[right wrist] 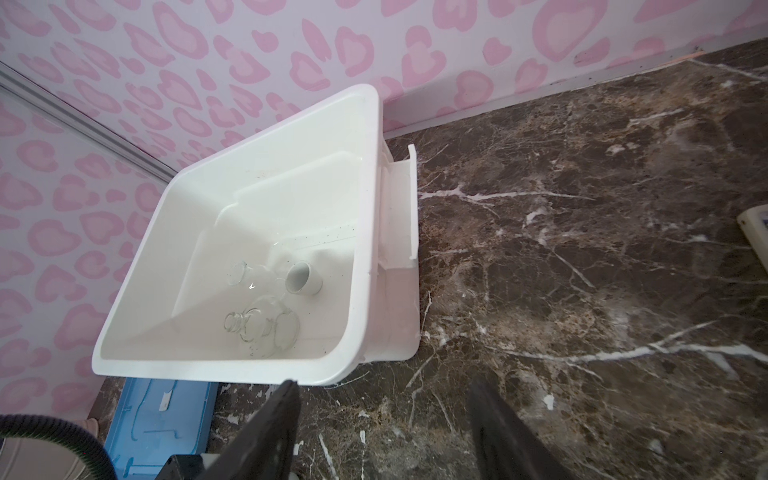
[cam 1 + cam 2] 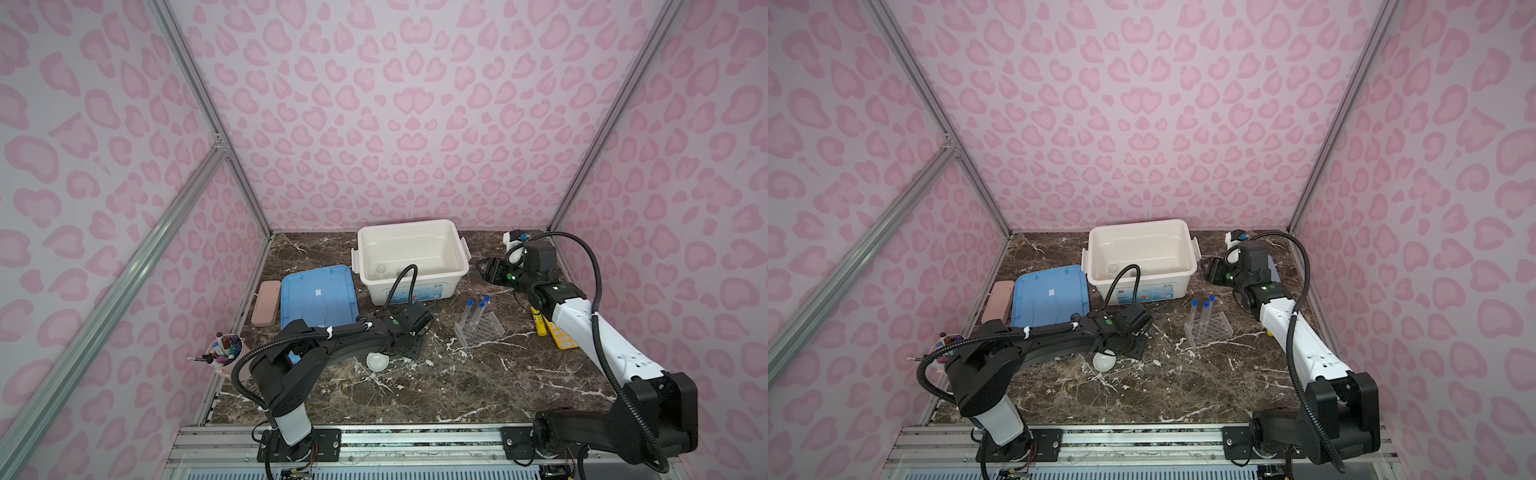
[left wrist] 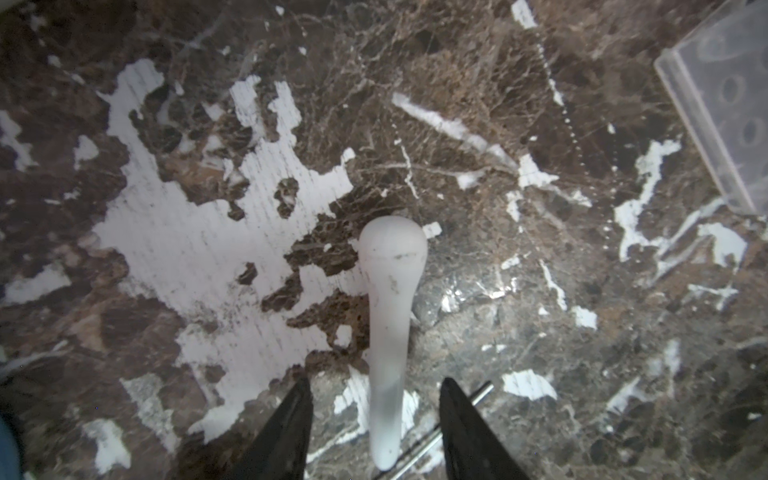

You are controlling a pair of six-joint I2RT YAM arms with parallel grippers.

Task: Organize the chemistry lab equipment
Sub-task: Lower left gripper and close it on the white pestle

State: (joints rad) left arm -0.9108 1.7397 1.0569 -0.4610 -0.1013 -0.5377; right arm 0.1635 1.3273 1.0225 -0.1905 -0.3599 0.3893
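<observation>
A white pestle [image 3: 390, 291] lies flat on the marble table. My left gripper [image 3: 376, 382] is low over it and open, one finger on each side of the handle with a gap on both sides. The white dish [image 2: 377, 361] sits just beside that wrist. Three blue-capped test tubes [image 2: 478, 309] stand in the clear rack [image 2: 484, 332]. In the white bin [image 1: 365, 232] lie a glass flask [image 1: 262, 328], a clear beaker [image 1: 249, 276] and a small white cup [image 1: 305, 282]. My right gripper [image 1: 384, 386] hovers open and empty by the bin's right side.
A thin metal rod [image 3: 440, 432] lies under the pestle's end. The blue lid [image 2: 318, 297] and a pink case [image 2: 266, 303] lie left of the bin. The pink cup of pens [image 2: 224, 351] stands at the left edge. The yellow calculator [image 2: 561, 336] is under the right arm.
</observation>
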